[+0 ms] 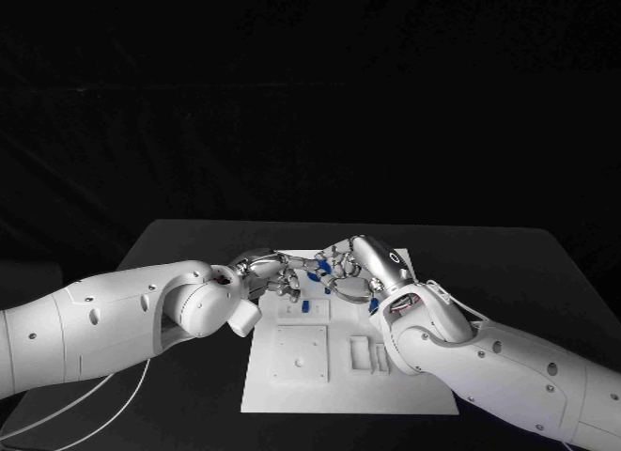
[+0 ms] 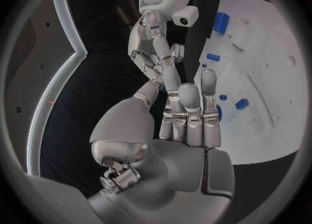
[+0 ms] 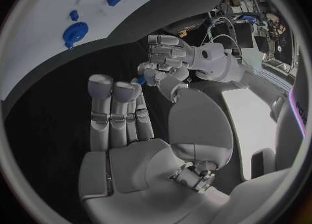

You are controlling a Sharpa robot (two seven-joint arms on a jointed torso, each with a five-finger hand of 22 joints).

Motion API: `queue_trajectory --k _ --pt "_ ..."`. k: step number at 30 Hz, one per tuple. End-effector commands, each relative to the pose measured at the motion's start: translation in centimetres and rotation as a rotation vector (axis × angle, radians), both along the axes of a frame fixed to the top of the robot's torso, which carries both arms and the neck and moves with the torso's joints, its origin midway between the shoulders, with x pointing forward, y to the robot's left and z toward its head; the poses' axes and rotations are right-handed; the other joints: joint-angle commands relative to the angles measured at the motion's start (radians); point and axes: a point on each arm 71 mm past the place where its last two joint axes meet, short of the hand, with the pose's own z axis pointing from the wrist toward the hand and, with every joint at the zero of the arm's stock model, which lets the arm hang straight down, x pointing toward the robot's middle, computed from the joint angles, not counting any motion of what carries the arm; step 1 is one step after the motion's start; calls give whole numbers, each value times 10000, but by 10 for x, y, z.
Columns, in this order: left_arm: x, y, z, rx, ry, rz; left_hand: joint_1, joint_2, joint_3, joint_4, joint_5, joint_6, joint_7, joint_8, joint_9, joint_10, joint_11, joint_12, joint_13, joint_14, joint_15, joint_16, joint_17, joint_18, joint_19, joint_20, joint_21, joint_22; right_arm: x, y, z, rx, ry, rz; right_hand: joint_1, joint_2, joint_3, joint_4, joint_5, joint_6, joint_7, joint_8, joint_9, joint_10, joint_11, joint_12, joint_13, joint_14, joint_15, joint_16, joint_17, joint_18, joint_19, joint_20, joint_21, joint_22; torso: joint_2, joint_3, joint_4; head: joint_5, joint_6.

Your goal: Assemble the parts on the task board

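The left hand and the right hand meet fingertip to fingertip over the far end of the task board; between them sits a small blue part, touched by the fingers of both, though which hand truly grips it I cannot tell; it is too small to judge which way its long axis runs. The right hand's other fingers are bent and side by side; the left hand's are bent and together too. On the white board lie more blue parts, scattered toward its far end; a round blue piece sits flat on the board, smaller ones beside it; pale raised blocks occupy the near half.
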Motion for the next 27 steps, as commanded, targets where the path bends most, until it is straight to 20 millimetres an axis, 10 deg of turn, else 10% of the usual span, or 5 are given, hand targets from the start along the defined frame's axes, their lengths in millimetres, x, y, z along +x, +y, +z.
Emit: queue_trajectory --k 1,9,18,20,27 --pt "-2 -1 -1 6 79 -302 -107 63 74 -3 24 838 -518 43 71 -145 -75 34 -15 -32 -56 -16 -10 -117 -80 -13 59 -16 4 -5 -3 -110 327 159 -31 106 74 1 -126 -148 19 -39 -71 -108 15 19 -21 -91 38 -38 -23 142 493 78 -103 662 0 0 -1 0 -1" --pt "-3 -1 -1 -11 89 -422 -126 79 81 -12 33 848 -519 49 85 -159 -74 29 -20 -41 -54 -20 -24 -117 -95 -10 77 -42 5 -7 -7 -190 701 645 35 207 -233 -21 -473 -488 108 -41 -111 -210 78 90 -31 -135 93 -46 -40 168 459 129 -287 637 1 2 2 9 8" --pt "-2 1 -1 -40 67 -505 -215 136 118 -21 29 867 -529 48 133 -158 -68 35 -23 -42 -53 -16 -36 -115 -104 -9 99 -76 5 -8 -6 49 814 1045 377 75 -4182 204 950 -1074 204 -40 -122 -205 207 221 -91 -137 196 2 -34 211 491 228 -521 562 2 5 -1 3 7" --pt "-3 0 -1 -50 80 -545 -215 136 118 -21 29 867 -529 48 133 -158 -68 35 -23 -42 -53 -16 -36 -115 -104 -9 99 -76 5 -8 -6 91 795 1058 737 442 -5470 291 929 -1108 232 -33 -114 -204 238 212 -162 -135 207 10 -48 232 509 260 -569 557 0 5 0 -1 5" --pt "-3 0 -2 4 111 -647 -261 148 147 -113 -4 830 -520 47 160 -163 -62 17 -42 -44 -47 -33 -72 -110 -123 -3 143 -139 5 -8 -5 158 761 1084 1125 631 -6263 357 409 -1083 217 -43 -121 -229 245 255 -231 -144 224 33 -75 242 512 270 -584 577 1 7 5 5 6"
